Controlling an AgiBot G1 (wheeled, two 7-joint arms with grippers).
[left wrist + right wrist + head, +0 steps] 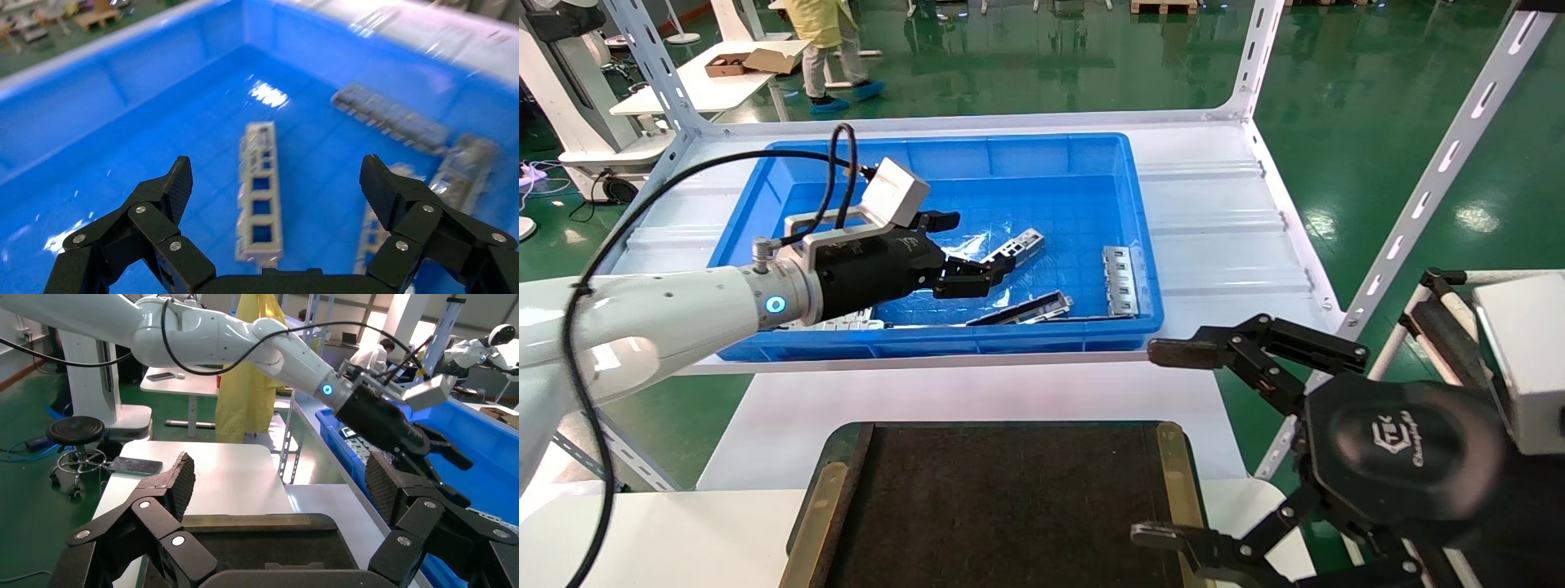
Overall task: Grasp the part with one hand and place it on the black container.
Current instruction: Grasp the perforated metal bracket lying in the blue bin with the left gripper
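The part [1019, 244] is a slim silver-grey strip with square cut-outs, lying flat on the floor of the blue bin [1042, 155]. My left gripper [973, 245] hangs open inside the bin just short of it. In the left wrist view the part [261, 197] lies lengthwise below the gap between the fingers of the left gripper [276, 174], untouched. The black container [1009, 506] lies at the near edge, with brass side strips. My right gripper [1158, 443] is parked open beside its right edge and holds nothing. The right wrist view looks across the black container [275, 545] through that gripper [278, 478].
More metal pieces lie in the bin: a wider grey cage [1120, 280] at the right, a dark bar [1034, 309] near the front wall, others [838, 324] under the left wrist. White rack posts [1426, 196] stand at the right. A person [825, 41] stands far behind.
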